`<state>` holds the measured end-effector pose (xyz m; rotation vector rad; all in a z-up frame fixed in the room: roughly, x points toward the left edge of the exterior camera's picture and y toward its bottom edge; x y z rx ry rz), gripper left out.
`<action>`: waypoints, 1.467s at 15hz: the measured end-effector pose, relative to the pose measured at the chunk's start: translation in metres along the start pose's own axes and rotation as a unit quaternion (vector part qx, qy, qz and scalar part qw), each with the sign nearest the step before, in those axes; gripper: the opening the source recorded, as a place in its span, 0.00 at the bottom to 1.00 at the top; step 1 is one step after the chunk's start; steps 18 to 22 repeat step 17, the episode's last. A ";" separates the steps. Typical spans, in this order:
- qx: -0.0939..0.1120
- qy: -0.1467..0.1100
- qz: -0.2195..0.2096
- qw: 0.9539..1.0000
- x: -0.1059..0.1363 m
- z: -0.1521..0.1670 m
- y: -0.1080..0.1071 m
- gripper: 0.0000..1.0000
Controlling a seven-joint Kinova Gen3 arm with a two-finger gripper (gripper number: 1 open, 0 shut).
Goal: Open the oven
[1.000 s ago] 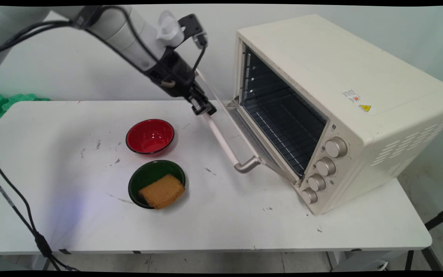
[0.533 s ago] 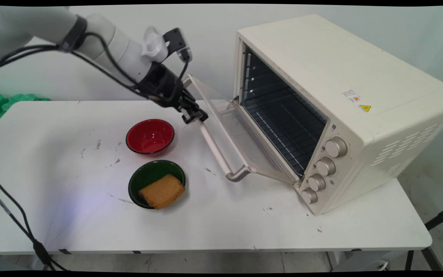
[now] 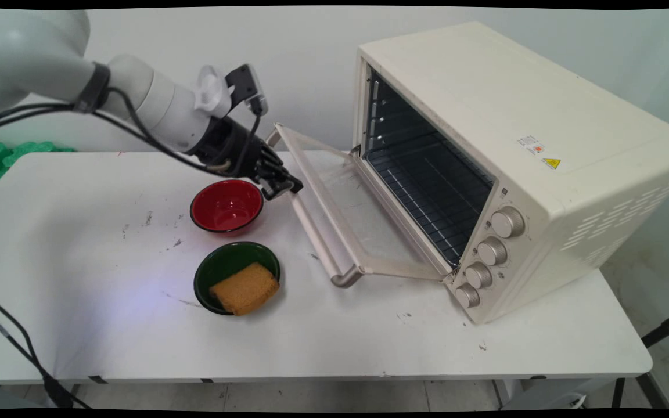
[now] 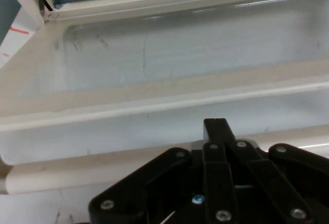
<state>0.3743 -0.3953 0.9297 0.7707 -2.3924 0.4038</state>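
My black gripper (image 3: 284, 187) is shut, with its fingers pressed together, and rests on the far end of the door handle (image 3: 318, 239) of a cream toaster oven (image 3: 514, 145). The glass door (image 3: 346, 215) hangs wide open, tilted low toward the table. In the hand view the fingertips (image 4: 216, 127) lie just over the cream handle bar (image 4: 77, 170), with the door glass (image 4: 180, 59) beyond. Nothing sits between the fingers. A red bowl (image 3: 227, 206) stands just below and left of the gripper.
A dark green bowl (image 3: 215, 268) holding a brown slice of cake (image 3: 245, 288) sits in front of the red bowl. The oven's wire rack (image 3: 427, 197) is bare, and several knobs (image 3: 491, 251) line its front. Green foam pieces (image 3: 6, 152) lie at the table's far left.
The gripper has moved down and to the left, and the oven door has swung down with it a little further.
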 end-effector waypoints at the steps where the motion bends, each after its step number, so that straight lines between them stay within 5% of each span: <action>1: 0.000 0.003 0.000 1.000 -0.004 0.001 0.000 0.00; 13: -0.005 0.040 -0.001 0.999 -0.060 0.008 0.004 0.00; 22: -0.005 0.052 -0.003 0.999 -0.073 0.011 0.004 0.00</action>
